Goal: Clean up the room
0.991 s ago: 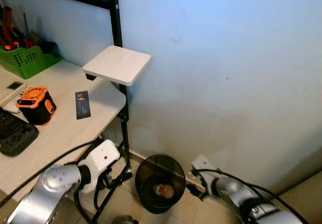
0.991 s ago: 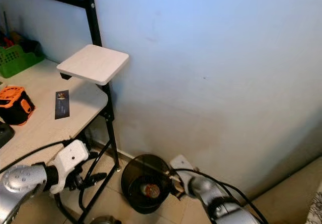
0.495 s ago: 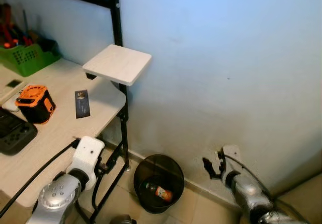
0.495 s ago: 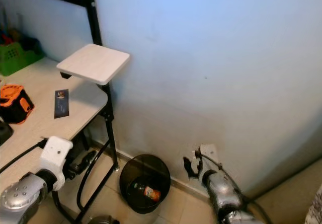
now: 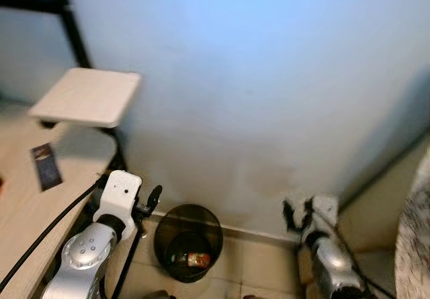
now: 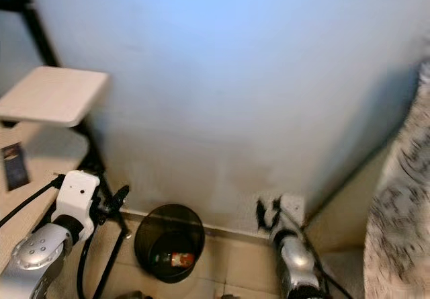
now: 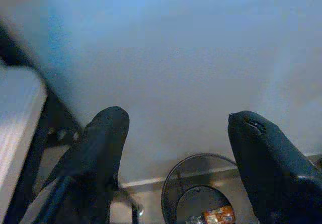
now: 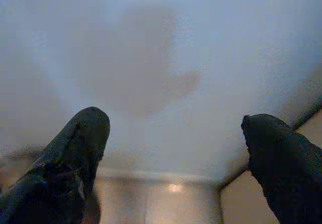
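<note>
Bin of black wire mesh, round, stands on the tiled floor against the pale blue wall, a small orange-labelled bottle lying at its bottom. Left claw, empty with fingers spread, hangs above and to the bin's left, beside the light wooden counter with its square raised shelf. Right claw, likewise spread and empty, points at the wall well to the bin's right.

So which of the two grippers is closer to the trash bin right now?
The left gripper: it hangs just beside the black trash bin, next to the desk leg. The right gripper sits well off to the bin's other side, near the wall.
</note>
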Available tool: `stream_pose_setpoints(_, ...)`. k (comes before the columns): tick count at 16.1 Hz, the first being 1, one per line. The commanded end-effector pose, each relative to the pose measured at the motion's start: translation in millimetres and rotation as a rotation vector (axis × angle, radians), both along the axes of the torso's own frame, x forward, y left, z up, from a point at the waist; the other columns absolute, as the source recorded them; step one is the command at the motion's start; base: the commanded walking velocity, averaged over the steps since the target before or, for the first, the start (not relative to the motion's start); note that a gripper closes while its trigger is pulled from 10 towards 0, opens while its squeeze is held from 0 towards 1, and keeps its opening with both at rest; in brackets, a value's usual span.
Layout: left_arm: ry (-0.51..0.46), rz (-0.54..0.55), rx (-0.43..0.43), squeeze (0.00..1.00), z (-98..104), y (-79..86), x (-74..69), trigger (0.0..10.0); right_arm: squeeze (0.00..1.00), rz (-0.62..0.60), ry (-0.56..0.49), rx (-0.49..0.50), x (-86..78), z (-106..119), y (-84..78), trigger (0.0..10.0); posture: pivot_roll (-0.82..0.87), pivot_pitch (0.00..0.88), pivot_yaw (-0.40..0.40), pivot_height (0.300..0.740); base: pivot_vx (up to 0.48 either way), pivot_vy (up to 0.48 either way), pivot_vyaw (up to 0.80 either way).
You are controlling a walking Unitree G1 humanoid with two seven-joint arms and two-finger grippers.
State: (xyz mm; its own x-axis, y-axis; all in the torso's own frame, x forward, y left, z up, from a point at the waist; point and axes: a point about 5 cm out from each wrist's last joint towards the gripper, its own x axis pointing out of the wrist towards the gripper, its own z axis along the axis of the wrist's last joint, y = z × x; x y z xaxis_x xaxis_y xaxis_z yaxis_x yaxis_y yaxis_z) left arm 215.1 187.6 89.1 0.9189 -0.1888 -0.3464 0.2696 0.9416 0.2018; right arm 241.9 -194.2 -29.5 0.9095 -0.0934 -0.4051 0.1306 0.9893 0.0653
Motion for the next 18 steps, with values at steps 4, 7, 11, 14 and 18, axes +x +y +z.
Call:
stream_pose_setpoints(4,-0.064,0.007,0.029,0.00,11.5,0.3,17.3,10.0,1.00,0.003,-0.160,-0.008,40.4,53.9,-21.4,10.0,0.13,0.000,-0.028,0.740,0.000,0.000,-0.80)
stream_pose_setpoints(7,-0.064,0.012,0.031,0.00,11.5,-0.8,20.5,10.0,1.00,0.033,-0.227,-0.028,35.5,78.4,7.6,10.0,0.11,0.000,-0.027,0.740,0.000,0.000,-0.80)
stream_pose_setpoints(11,-0.057,0.018,0.051,0.00,11.9,3.5,21.4,10.0,1.00,0.019,-0.200,0.000,23.5,96.0,30.6,10.0,0.13,0.000,-0.032,0.740,0.000,0.000,-0.80)
stream_pose_setpoints(14,-0.057,0.028,0.057,0.00,14.4,7.8,19.3,10.0,1.00,0.016,-0.166,0.012,10.9,101.9,44.6,10.0,0.13,0.000,-0.015,0.740,0.000,0.000,-0.80)
stream_pose_setpoints(18,-0.047,0.028,0.046,0.00,12.2,4.4,19.0,10.0,1.00,0.029,-0.139,-0.001,7.4,110.3,42.9,10.0,0.13,0.000,-0.018,0.740,0.000,0.000,-0.80)
